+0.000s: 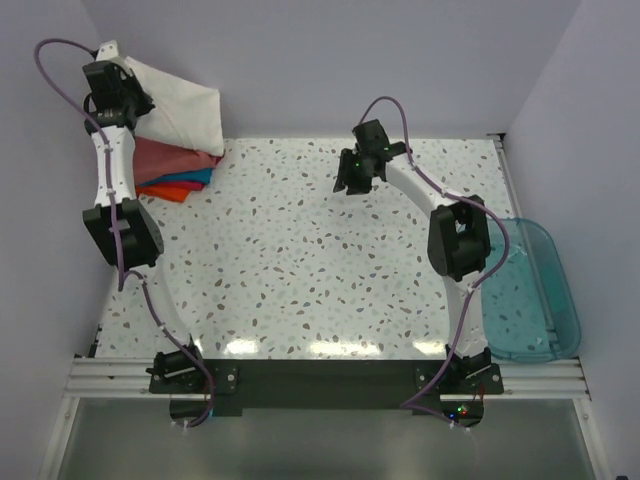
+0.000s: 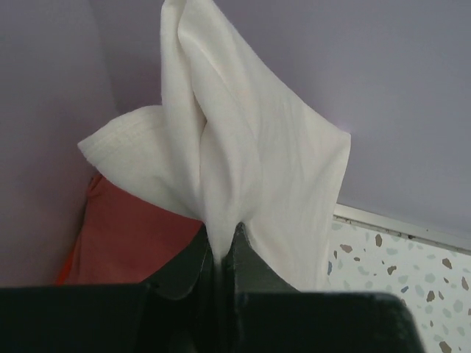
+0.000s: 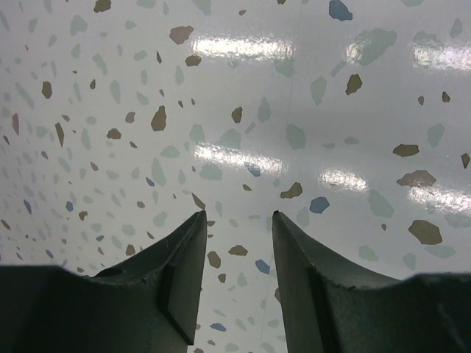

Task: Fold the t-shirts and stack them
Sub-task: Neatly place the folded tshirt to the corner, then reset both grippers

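Left gripper (image 2: 218,248) was pinched tight on the white t-shirt (image 2: 243,147), held over the folded stack (image 1: 172,165); right gripper (image 3: 239,220) stood slightly parted, empty.

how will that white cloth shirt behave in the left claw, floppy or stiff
Probably floppy: the white cloth t-shirt bunches into soft folds where the left claw pinches it. Likely light, since that narrow pinch lifts part. It may settle unevenly on the salmon-pink folded shirt.

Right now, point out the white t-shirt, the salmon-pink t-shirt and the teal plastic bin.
white t-shirt (image 2: 250,154), left wrist view, bunched middle fold.
salmon-pink t-shirt (image 1: 172,160), top external view, folded top face.
teal plastic bin (image 1: 522,298), top external view, bare floor.
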Robot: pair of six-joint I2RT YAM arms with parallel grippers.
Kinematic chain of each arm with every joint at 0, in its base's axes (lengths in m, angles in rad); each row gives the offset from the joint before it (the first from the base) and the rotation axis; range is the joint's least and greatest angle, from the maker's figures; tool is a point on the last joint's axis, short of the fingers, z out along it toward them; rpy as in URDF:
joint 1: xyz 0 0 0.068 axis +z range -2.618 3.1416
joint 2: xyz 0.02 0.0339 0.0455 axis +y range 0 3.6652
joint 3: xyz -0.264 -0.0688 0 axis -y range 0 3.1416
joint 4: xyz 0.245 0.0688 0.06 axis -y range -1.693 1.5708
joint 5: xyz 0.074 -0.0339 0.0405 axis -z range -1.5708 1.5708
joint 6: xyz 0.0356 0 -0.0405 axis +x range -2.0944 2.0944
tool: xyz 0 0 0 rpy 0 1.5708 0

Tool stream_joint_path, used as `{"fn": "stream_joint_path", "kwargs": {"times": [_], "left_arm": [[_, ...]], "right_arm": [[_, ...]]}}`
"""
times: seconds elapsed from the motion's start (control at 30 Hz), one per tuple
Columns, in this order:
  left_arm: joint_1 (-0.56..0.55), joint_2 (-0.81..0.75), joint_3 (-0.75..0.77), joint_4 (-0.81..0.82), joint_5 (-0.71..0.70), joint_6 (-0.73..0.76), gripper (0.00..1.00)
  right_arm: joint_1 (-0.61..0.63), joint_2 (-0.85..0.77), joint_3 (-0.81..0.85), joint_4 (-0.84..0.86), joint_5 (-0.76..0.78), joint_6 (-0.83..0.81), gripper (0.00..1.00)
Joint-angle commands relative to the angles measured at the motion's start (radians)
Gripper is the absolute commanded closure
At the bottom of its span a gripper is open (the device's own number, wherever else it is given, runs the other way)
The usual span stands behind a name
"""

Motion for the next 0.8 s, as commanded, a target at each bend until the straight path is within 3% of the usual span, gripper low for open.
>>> {"fn": "stream_joint_path", "kwargs": {"times": [0.0,0.07,0.1,0.17,0.23,0.27,0.6,0.77], "left_arm": [[0.035,-0.057,-0.045,0.106,0.018,-0.107,0.90],[0.040,-0.040,-0.082,0.089,-0.016,-0.136,0.69],[0.041,-0.035,-0.091,0.082,-0.051,-0.144,0.50],[0.044,-0.040,-0.125,0.068,-0.094,-0.170,0.36],[0.046,-0.075,-0.156,0.089,-0.108,-0.181,0.29],[0.046,-0.095,-0.200,0.109,-0.106,-0.191,0.14],[-0.015,-0.265,-0.315,0.161,-0.103,-0.219,0.09],[-0.127,-0.424,-0.566,0.272,-0.145,-0.254,0.08]], "right_arm": [[0.004,-0.029,-0.032,0.008,0.012,-0.020,0.56],[0.004,-0.030,-0.050,0.019,0.010,-0.022,0.56],[0.004,-0.032,-0.064,0.021,0.010,-0.023,0.56],[0.005,-0.035,-0.076,0.022,0.013,-0.031,0.56],[0.004,-0.040,-0.093,0.022,0.018,-0.040,0.55],[0.004,-0.046,-0.098,0.025,0.019,-0.042,0.55],[0.004,-0.130,-0.188,0.060,0.036,-0.045,0.52],[0.004,-0.191,-0.231,0.077,0.068,-0.040,0.52]]}}
